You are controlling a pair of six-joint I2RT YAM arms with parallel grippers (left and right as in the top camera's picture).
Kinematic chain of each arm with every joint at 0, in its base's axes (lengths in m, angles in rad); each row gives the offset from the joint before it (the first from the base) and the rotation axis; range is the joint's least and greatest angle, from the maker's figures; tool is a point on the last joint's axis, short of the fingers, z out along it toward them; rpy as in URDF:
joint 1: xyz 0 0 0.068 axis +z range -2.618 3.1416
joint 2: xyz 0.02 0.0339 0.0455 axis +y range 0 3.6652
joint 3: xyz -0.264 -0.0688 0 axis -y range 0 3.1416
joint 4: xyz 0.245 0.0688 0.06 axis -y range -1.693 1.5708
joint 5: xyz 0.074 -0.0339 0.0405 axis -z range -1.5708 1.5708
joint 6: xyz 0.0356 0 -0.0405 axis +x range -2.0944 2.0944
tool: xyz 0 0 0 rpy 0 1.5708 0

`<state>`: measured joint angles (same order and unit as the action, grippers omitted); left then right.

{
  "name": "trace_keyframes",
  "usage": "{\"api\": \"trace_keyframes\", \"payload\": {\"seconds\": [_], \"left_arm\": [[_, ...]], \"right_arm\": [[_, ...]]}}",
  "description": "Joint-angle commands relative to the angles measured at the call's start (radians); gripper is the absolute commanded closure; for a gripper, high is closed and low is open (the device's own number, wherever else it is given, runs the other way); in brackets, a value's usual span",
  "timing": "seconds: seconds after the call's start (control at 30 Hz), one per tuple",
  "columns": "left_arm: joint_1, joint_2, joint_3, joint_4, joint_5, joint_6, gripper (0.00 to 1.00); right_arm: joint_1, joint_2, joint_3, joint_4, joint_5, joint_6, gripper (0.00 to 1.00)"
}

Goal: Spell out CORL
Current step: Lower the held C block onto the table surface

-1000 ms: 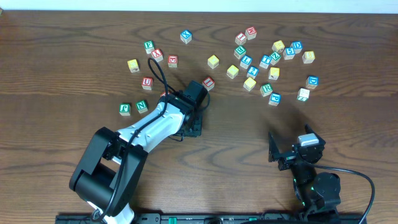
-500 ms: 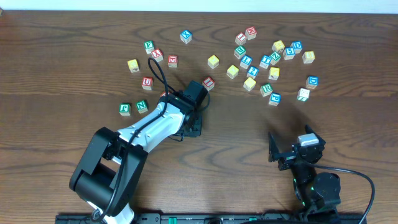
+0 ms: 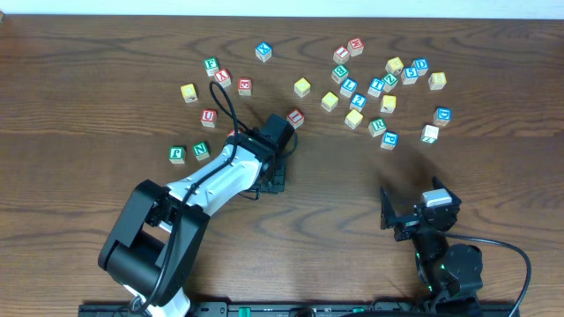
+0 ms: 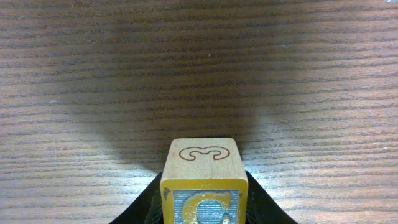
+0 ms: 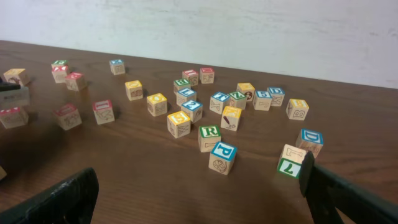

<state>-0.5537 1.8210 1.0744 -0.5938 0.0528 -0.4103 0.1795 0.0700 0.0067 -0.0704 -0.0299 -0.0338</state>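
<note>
Letter cubes scatter the far table, 1 red-framed cube just by the left arm. Left of centre, the left end effector clamps a yellow-framed C cube, 3 outlined on top; the right end effector gapes wide.

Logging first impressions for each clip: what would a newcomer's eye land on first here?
The left pincer is shut on a yellow-framed C cube, which fills the bottom of the left wrist view with bare wood ahead. Many letter cubes lie scattered across the far side of the table, densest toward the right. The right pincer hangs open at the near right, holding nothing.
</note>
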Motion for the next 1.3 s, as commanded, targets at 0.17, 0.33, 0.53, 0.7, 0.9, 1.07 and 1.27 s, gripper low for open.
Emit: {"api": "trace_keyframes", "payload": {"seconds": [0.17,0.33,0.53,0.7,0.9,1.07,1.27], "left_arm": [[-0.001,0.014,-0.006,-0.003,-0.024,0.015,0.92],[-0.001,0.014,-0.006,-0.010,-0.039,0.012,0.93],[-0.001,0.014,-0.006,-0.012,-0.038,0.012,0.83],[-0.001,0.014,-0.006,-0.022,-0.035,0.012,0.79],[-0.001,0.014,-0.005,-0.022,-0.034,0.012,0.71],[-0.001,0.014,-0.005,-0.021,-0.034,0.012,0.59],[-0.001,0.014,-0.005,-0.021,-0.034,0.013,0.58]], "right_arm": [[-0.010,-0.004,-0.001,-0.004,0.001,0.003,0.01],[-0.010,-0.004,-0.001,-0.004,0.001,0.003,0.01],[-0.010,-0.004,-0.001,-0.004,0.001,0.003,0.01],[-0.010,-0.004,-0.001,-0.004,0.001,0.003,0.01],[-0.010,-0.004,-0.001,-0.004,0.001,0.003,0.01],[-0.010,-0.004,-0.001,-0.004,0.001,0.003,0.01],[-0.010,-0.004,-0.001,-0.004,0.001,0.003,0.01]]}}
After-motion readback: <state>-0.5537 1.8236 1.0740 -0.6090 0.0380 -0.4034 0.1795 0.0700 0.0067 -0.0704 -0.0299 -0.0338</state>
